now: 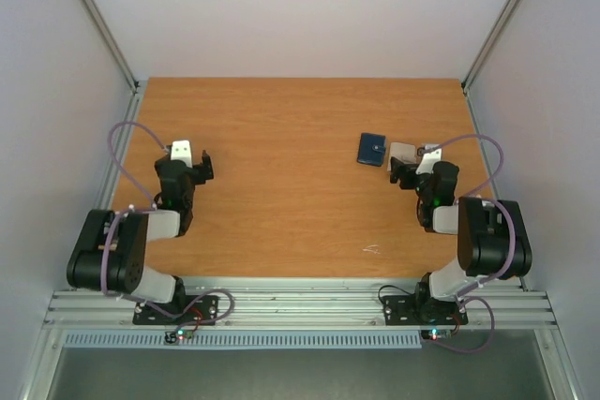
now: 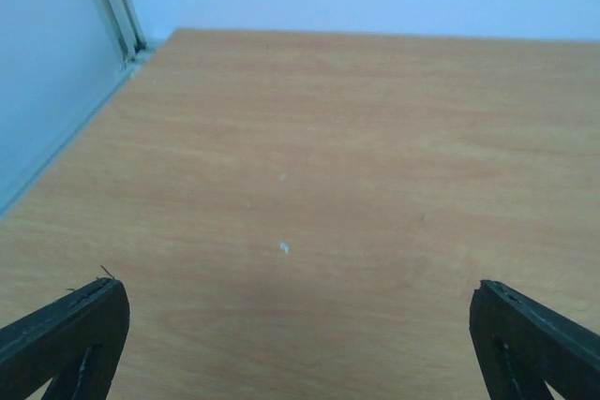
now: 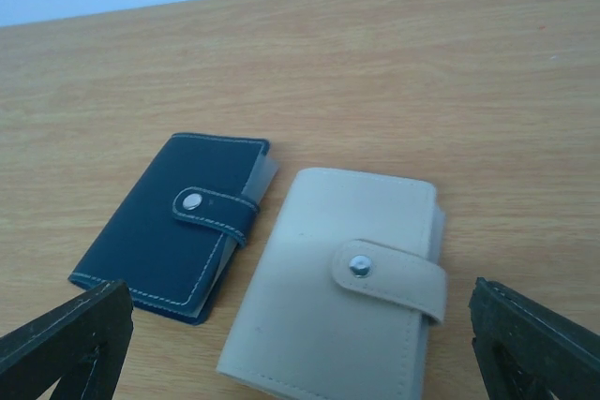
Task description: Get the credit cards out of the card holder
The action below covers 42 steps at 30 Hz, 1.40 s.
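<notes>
1. Nothing of the task is done yet. The holder (image 3: 342,288) lies shut with its strap (image 3: 392,278) snapped across the front, and no card shows in any view.
2. The holder lies flat on the right side of the table (image 1: 281,194), directly ahead of the right jaws. A blue wallet (image 3: 173,227), also snapped shut, sits just beside it on its left. The right wrist view seems to show a thin strip of wood between them.
3. The right jaws are spread wide and hold nothing. They sit low, with their tips either side of holder and wallet together in the wrist view. The left jaws are equally wide and empty, over bare wood on the left, well apart from the holder.
4. By my reading everything is still to do: pop the snap, fold the holder open, then draw each card from its sleeve. That probably takes one arm to pin the holder and the other to pull.
5. There is room on the right, where the holder lies well clear of the table's right edge (image 1: 472,128) and the side wall (image 1: 544,91). The wallet crowds its left side, so a wide closing grip risks catching both.
6. The middle of the table is open wood — the likeliest place to work, since both arms could plausibly reach it.
</notes>
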Motion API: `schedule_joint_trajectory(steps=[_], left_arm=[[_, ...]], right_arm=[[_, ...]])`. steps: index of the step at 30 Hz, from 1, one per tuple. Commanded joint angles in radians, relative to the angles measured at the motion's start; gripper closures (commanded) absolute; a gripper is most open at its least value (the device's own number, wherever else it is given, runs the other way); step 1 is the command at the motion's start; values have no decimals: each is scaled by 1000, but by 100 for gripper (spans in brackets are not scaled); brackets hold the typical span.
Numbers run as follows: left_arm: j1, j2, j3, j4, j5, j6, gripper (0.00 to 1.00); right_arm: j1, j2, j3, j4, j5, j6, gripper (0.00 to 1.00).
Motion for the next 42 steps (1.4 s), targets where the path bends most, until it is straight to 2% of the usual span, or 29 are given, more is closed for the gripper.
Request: schedule_joint_trajectory(steps=[1,5,8,10,12,14,16,19,23,26,35,39,42], left_arm=[[4,-150,68,-123,26,13,1],[4,-261,150,-229,29,-45,1],[4,-278,327,-453,238,-77,1],[4,-265,410,-518,405,-88,1],[0,-272,411,-436,522,-149,1],[-28,-278,423,-446,530,-194,1],[-55,-282,419,-464,497,-204,1],[-72,-278,414,-505,454,-240,1],[-76,-283,401,-537,434,-287,1],[-77,-298,383,-541,444,-300,1],[-80,-299,360,-530,465,-277,1],[-80,-304,354,-536,465,-268,1],[-80,-305,349,-542,466,-265,1]], right_arm=[[6,-159,33,-141,150,35,2],[-9,-333,91,-341,199,112,1],[-12,-374,286,-724,211,132,1],[-13,-333,449,-1006,243,147,2],[-12,-258,613,-1224,265,156,1],[-13,-192,715,-1410,278,171,1],[-10,-131,789,-1517,275,176,1],[4,-45,858,-1603,256,191,2],[60,67,930,-1695,348,184,2],[88,151,968,-1744,362,183,2],[122,332,1086,-1776,352,181,2],[122,397,1120,-1797,394,180,1],[122,431,1140,-1803,359,175,2]])
